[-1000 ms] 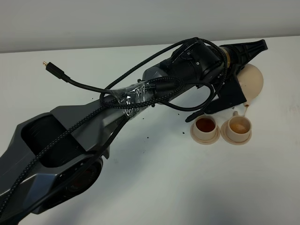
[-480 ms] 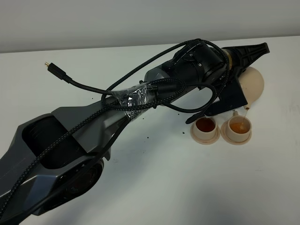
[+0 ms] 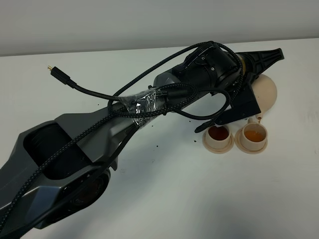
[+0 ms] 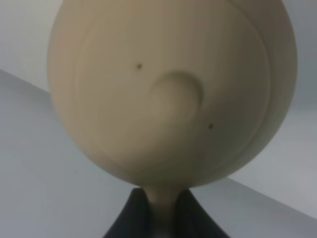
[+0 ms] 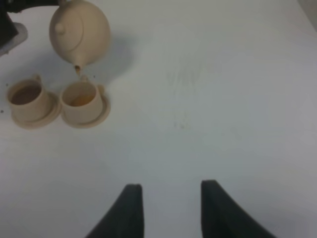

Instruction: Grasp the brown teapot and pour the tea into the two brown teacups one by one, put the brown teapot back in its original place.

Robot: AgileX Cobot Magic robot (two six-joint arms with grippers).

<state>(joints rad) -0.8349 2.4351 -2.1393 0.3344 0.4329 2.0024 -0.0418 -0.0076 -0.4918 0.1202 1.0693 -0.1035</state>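
Observation:
My left gripper (image 3: 269,56) is shut on the handle of the brown teapot (image 3: 266,92), which hangs tilted with its spout down, just over the rim of the right teacup (image 3: 251,138). The left teacup (image 3: 218,137) stands beside it; both sit on saucers and hold brown tea. The left wrist view is filled by the teapot (image 4: 173,94), its handle pinched in the gripper (image 4: 158,213). The right wrist view shows the teapot (image 5: 79,32), both teacups (image 5: 27,99) (image 5: 81,101), and my open right gripper (image 5: 171,208), far from them. The original place is hidden.
The long left arm (image 3: 124,119) with its looped black cables crosses the white table (image 3: 209,199) from the near left to the far right. Small dark specks lie on the table near the cups. A loose cable plug (image 3: 52,69) sticks out at the far left.
The teapot has shifted slightly left and down toward the right teacup. The tea in that cup looks a little darker. The right gripper shows only now.

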